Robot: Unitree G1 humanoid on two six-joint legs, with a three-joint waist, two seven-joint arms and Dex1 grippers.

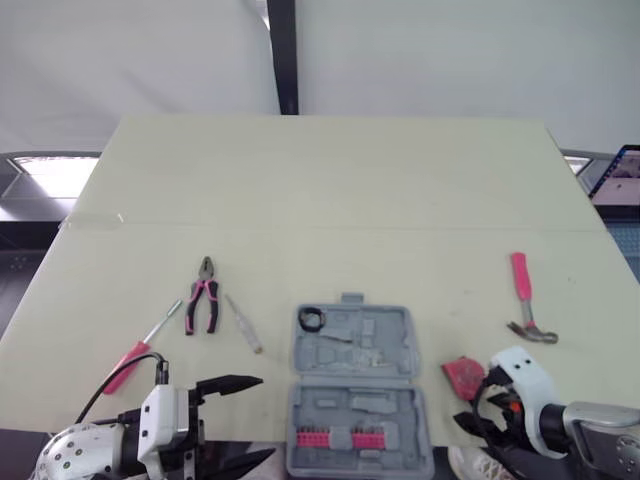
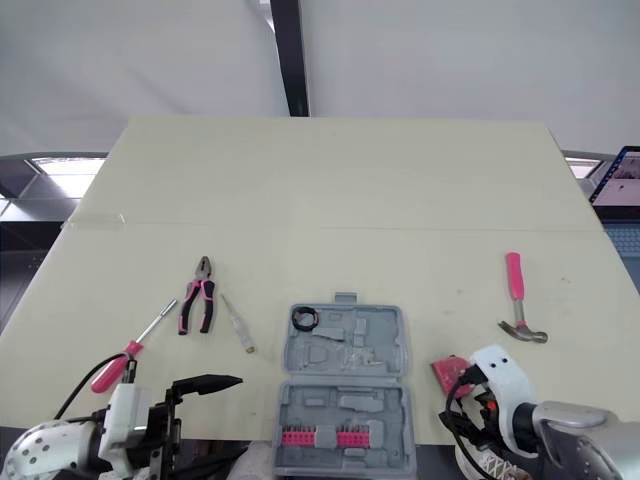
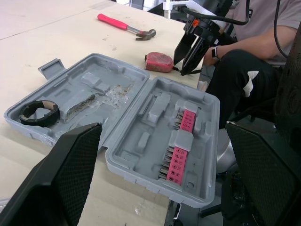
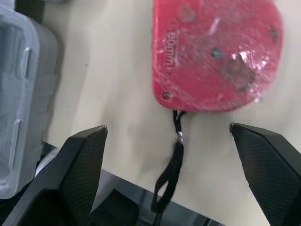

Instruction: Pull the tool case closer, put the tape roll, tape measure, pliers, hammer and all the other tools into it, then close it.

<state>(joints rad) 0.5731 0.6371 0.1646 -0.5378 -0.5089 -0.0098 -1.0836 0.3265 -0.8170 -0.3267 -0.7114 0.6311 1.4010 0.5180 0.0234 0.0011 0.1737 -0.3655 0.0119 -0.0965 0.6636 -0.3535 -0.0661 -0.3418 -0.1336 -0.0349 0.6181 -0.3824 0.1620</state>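
Left eye view, starting at the left edge of the pale table (image 1: 330, 180): a red-handled screwdriver (image 1: 135, 352) lies on a slant near the front. Next come the pliers (image 1: 203, 297), pink and black grips, jaws pointing away. Just beside them is a small screwdriver (image 1: 243, 322) with a pale handle. All three lie loose on the tabletop, apart from each other.

Below them, the left gripper (image 1: 240, 422) hangs at the front edge with its fingers spread wide and nothing between them. It points toward the case.

In the centre is the tool case (image 1: 357, 390), grey and lying open flat. The tape roll (image 1: 313, 319) already sits in the far-left corner of the far half. A row of pink bits (image 1: 340, 438) lines the near half, which juts past the table's front edge.

Just right of the case, and clear of it, the red tape measure (image 4: 216, 52) lies flat, its black strap (image 4: 171, 165) trailing toward the edge. The right gripper (image 4: 169, 132) hovers there with its fingers wide apart and holding nothing. The tape measure lies just beyond its fingertips.

Further right and farther back lies the hammer (image 1: 525, 300), pink handle, head toward the front. A laptop (image 1: 620, 175) sits off the right edge, and a seated person (image 3: 254, 42) is beside the table.
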